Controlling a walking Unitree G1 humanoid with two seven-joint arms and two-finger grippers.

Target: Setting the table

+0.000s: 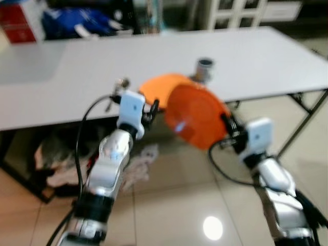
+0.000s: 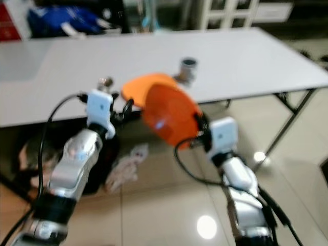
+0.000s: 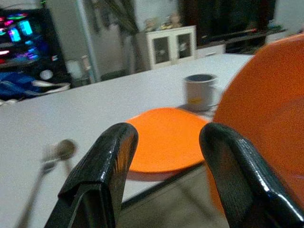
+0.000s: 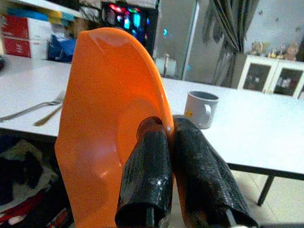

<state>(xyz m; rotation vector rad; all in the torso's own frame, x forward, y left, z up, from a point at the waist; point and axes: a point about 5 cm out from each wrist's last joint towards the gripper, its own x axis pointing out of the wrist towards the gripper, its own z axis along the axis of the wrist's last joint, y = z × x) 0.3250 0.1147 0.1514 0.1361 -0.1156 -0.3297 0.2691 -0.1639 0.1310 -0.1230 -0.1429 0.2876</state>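
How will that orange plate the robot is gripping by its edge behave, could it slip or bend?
The orange plate keeps its shape though the right gripper pinches only its rim, so it is probably stiff. It looks glossy and hangs on edge beyond the table, so it might slip. It seems thin, likely light plastic.

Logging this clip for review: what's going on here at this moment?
The right gripper is shut on the rim of an orange plate, holding it on edge just off the near side of the white table. A second orange plate lies flat on the table by a grey mug. The left gripper hovers open.
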